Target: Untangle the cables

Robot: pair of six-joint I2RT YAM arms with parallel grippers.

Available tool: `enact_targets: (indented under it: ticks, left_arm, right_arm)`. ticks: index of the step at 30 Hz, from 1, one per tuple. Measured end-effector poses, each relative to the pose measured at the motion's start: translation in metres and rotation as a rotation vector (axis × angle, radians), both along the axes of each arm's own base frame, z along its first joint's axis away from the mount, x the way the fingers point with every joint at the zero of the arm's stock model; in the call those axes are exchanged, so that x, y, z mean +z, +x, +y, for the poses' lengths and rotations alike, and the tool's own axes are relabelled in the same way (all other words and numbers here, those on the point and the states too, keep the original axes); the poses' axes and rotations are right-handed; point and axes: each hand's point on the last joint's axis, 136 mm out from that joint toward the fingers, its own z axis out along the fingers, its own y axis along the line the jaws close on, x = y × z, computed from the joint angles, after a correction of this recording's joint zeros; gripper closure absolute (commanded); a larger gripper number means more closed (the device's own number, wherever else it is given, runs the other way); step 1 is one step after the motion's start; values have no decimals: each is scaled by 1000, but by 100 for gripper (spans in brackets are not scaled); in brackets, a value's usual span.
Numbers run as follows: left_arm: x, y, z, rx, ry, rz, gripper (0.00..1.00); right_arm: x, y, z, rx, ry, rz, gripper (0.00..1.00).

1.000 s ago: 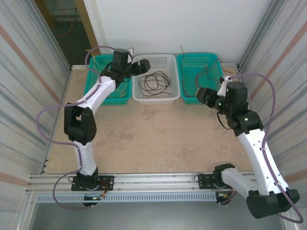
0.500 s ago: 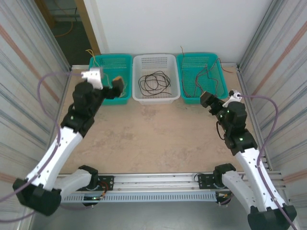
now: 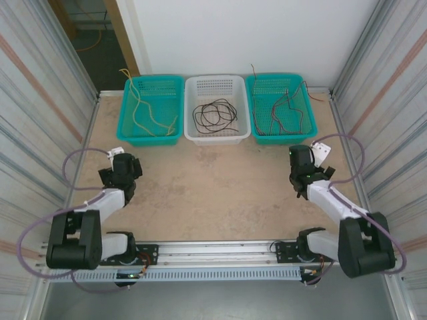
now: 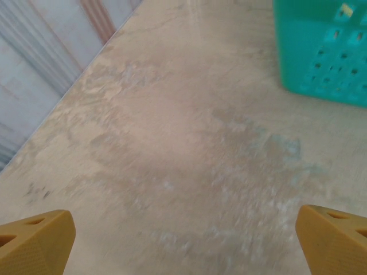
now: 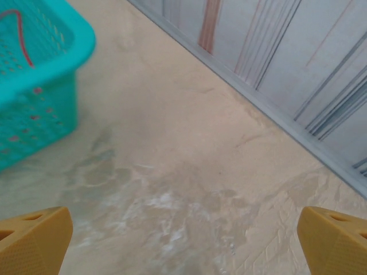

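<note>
1. Overhead, you see it all sorted: yellow cables (image 3: 138, 107) in the left teal basket (image 3: 150, 139), black cables (image 3: 215, 115) in the white basket (image 3: 217, 137), and red and dark cables (image 3: 287, 107) in the right teal basket (image 3: 283, 139).
2. Your left wrist view adds finger detail: the left hand (image 4: 183, 238) is spread wide over the bench (image 4: 172, 143), near the left teal basket's corner.
3. Your right wrist view shows the right hand (image 5: 183, 240) spread too, and a red cable (image 5: 23, 40) inside the right teal basket.

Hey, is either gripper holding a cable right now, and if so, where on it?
Nothing is held. The left gripper and right gripper are both open over bare table, and the cables lie in the baskets.
</note>
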Motion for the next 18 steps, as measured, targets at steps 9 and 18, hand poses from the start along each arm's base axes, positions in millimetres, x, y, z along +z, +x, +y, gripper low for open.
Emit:
enact_targets:
  ticks: [9,18]
  left_arm:
    - [4,44,-30,-202,-37,-123,1]
    - [-5,59,-62,-399,-64,-131,1]
  right_arm:
    - [-32,45,20,302,-16,-79,1]
    - [-36,76,22,459,79,-127,1]
